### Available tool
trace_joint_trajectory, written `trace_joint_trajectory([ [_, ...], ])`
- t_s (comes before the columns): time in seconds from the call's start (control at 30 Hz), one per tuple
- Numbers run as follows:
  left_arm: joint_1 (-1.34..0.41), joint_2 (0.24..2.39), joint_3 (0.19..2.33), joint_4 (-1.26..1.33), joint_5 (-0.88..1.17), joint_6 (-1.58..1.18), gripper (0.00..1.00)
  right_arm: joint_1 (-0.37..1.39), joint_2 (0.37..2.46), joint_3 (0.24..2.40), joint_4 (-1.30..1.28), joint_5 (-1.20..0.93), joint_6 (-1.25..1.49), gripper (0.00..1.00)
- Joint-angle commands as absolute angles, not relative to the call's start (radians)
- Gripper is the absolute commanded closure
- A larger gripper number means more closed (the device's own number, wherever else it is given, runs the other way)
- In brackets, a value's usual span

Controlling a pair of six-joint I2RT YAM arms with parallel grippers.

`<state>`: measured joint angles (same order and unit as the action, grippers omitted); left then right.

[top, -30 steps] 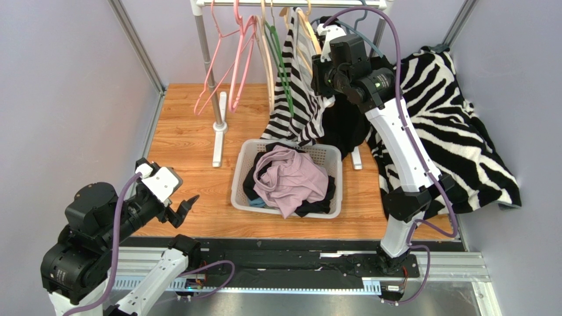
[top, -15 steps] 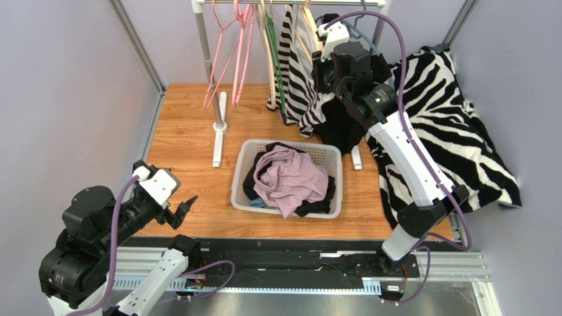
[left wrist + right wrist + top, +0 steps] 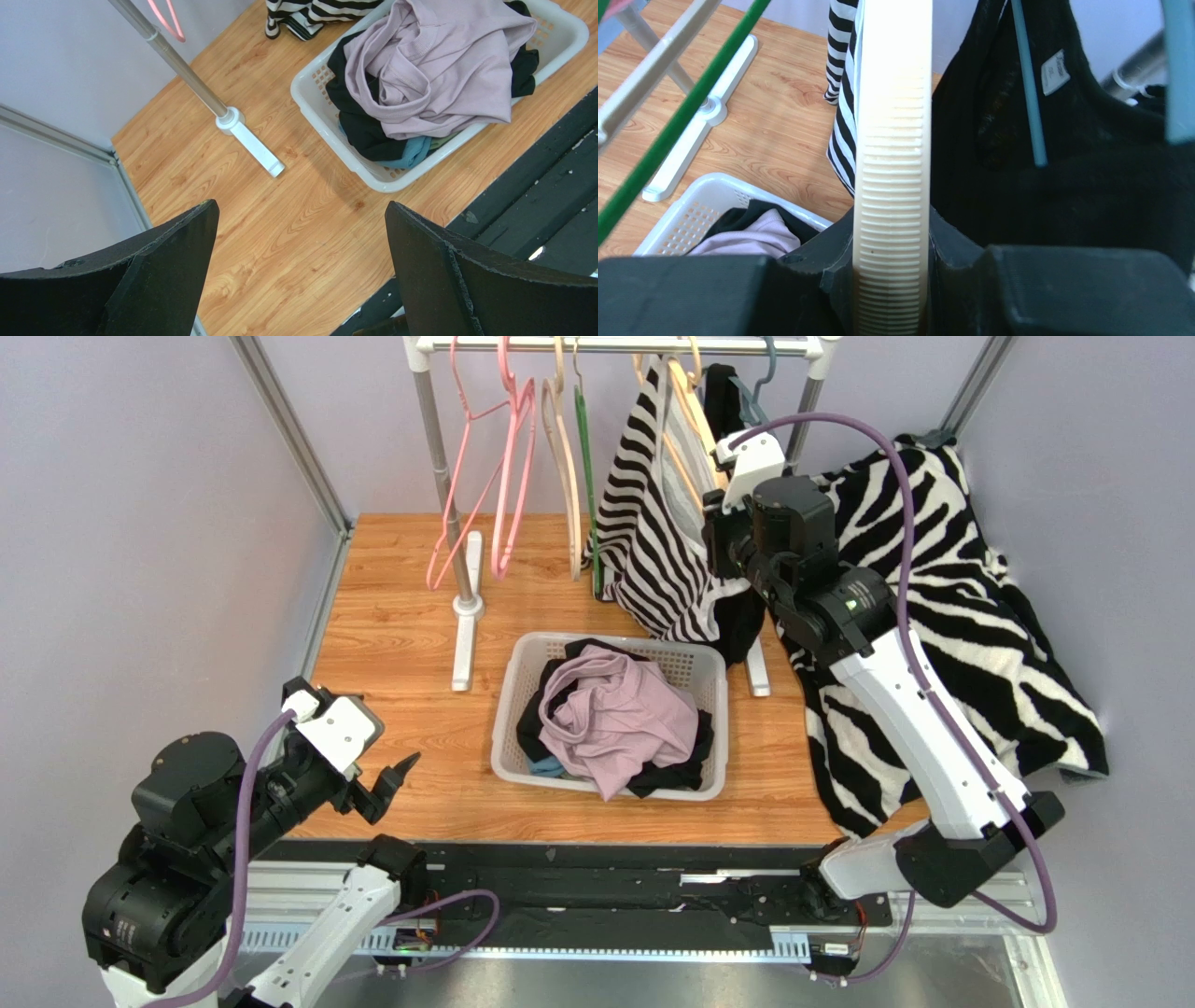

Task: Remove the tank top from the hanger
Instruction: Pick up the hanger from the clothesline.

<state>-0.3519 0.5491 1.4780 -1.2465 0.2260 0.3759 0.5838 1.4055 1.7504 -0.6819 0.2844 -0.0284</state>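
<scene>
Grips the cream hanger (image 3: pixel 892 140) crosswise in the right pincer (image 3: pixel 891 276), with the striped tank top (image 3: pixel 841 126) hanging just left of it. Counts out the left pincer (image 3: pixel 300 210), gaping empty and well apart.

Lilac walls (image 3: pixel 140 546) enclose a wooden tabletop (image 3: pixel 393 630).

black-and-white zebra-striped fabric tank top (image 3: pixel 654 546), cream ribbed plastic hanger (image 3: pixel 891 175), black cloth garment (image 3: pixel 1088 182), pale mauve crumpled cloth (image 3: pixel 617 714), white perforated plastic basket (image 3: pixel 516 703), orange wood-grain table top (image 3: pixel 393 630).

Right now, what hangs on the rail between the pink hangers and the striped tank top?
In the top view, a cream hanger and a green hanger.
</scene>
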Motion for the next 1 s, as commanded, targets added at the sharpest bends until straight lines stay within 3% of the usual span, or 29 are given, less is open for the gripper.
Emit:
trace_joint_trajectory([
  [0.0, -0.345, 0.548, 1.491, -1.239, 0.239, 0.385, 0.03, 0.584, 1.307, 1.72, -0.652, 0.298, -0.043, 1.0],
  [0.5, -0.344, 0.566, 1.52, -1.244, 0.253, 0.374, 0.03, 0.589, 1.08, 1.951, -1.031, 0.009, -0.025, 1.0],
  [0.7, -0.344, 0.569, 1.516, -1.246, 0.259, 0.376, 0.03, 0.588, 0.977, 2.046, -0.977, -0.201, -0.009, 1.0],
  [0.97, -0.342, 0.555, 1.496, -1.258, 0.299, 0.371, 0.03, 0.588, 1.06, 2.25, -0.953, -0.307, -0.006, 1.0],
])
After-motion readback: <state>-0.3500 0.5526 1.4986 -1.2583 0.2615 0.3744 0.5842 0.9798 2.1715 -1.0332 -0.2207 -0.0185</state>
